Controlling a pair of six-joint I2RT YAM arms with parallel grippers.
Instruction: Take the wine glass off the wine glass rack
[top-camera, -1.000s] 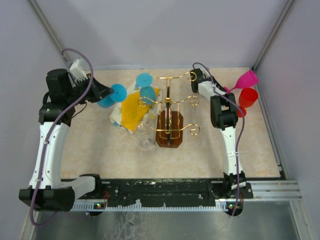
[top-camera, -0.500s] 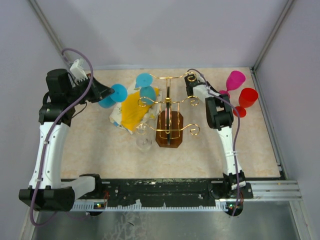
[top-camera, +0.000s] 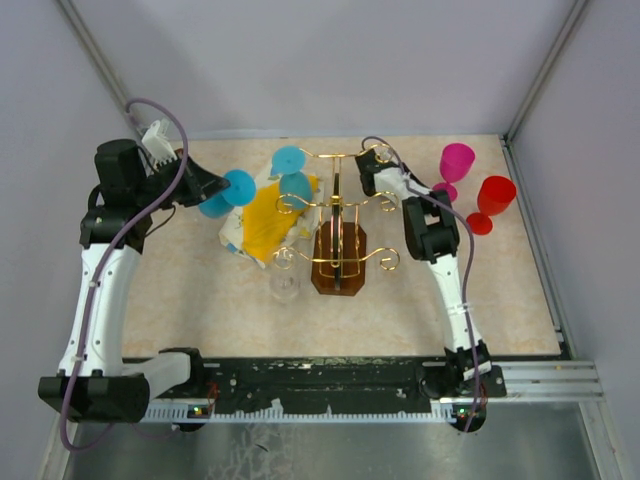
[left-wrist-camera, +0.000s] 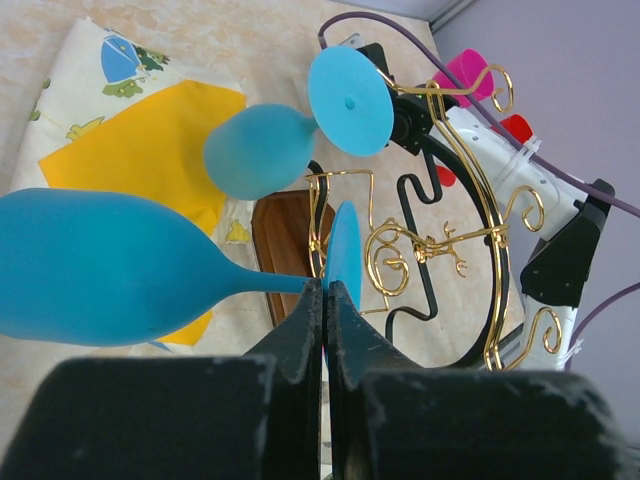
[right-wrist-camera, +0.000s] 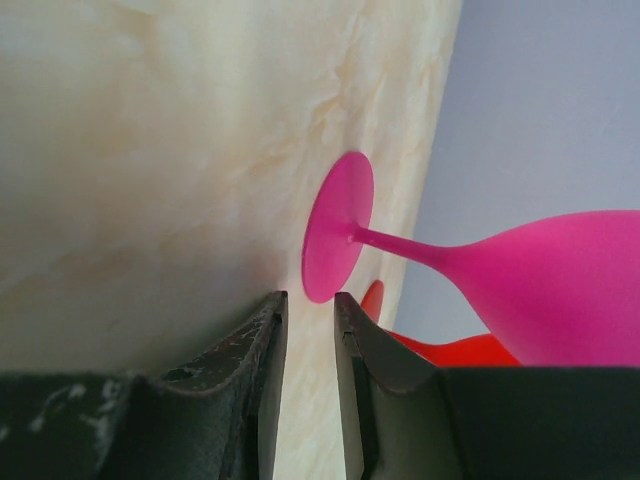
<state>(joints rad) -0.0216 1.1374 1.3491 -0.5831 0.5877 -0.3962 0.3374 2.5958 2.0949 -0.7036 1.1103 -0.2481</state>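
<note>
Blue glass (left-wrist-camera: 100, 265) pinched tight in the left claw (left-wrist-camera: 325, 290), right at the joint of stem and foot; off the rack (top-camera: 326, 266) already, just to the left of it, up above the table (top-camera: 200, 290) and near the edge of the cloth (top-camera: 262, 222); hanging upside down, stem about upright, foot up, bowl pointing down to the table; clear of the gold wire, not touching.

Second blue glass (top-camera: 296, 186) on the rack's far left arm, between the two claws but nearer the left one.

Right claw (right-wrist-camera: 308, 300) at the far right corner of the rack, jaws a little apart, nothing in them; pink glass (right-wrist-camera: 560, 275) just ahead, standing on the table beside a red glass (top-camera: 497, 190), not touched.

Best guess for the next move: a set-down by the left arm; glass to be turned over from upside down to upright, foot down, and away from the wire. Second blue glass hard to reach from the right, with the whole rack in between.
</note>
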